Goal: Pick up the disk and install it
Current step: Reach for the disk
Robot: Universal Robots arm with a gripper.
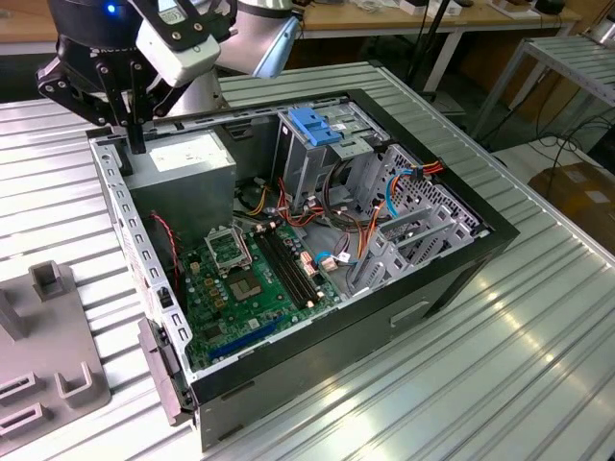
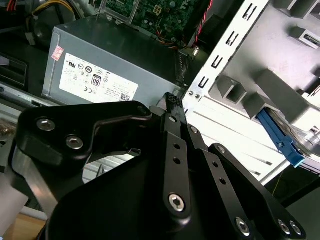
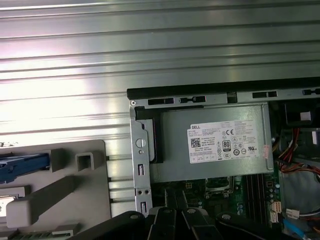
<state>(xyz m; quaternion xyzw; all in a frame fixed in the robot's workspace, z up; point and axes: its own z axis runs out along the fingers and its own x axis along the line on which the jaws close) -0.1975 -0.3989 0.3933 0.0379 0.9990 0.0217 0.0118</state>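
In the exterior view, the gripper point(image 1: 137, 144) hung at about eleven o'clock, over a corner of the open computer case point(image 1: 317, 351). Its two black fingers looked pressed together with nothing between them. Just beside it, toward four o'clock, sat the grey power supply box point(image 1: 183, 161). A bare blue bracket point(image 1: 317, 125) sat on top of the drive cage point(image 1: 356, 163) at one o'clock. The green motherboard point(image 1: 245, 279) lay in the middle. A grey holder point(image 1: 53, 360) rested on the ribbed metal table point(image 1: 500, 365) at eight o'clock, outside the case.

In the second wrist view, the disk point(image 2: 287, 146) showed its blue edge in the holder point(image 2: 280, 55), well apart from the gripper point(image 2: 172, 99). The case's metal wall point(image 2: 225, 47) stood between them.

In the first wrist view, the disk point(image 3: 22, 167) lay in the holder point(image 3: 75, 195). The gripper point(image 3: 175, 196) hung above the case near the power supply box point(image 3: 215, 140). The wall point(image 3: 141, 165) was between the gripper and the disk.
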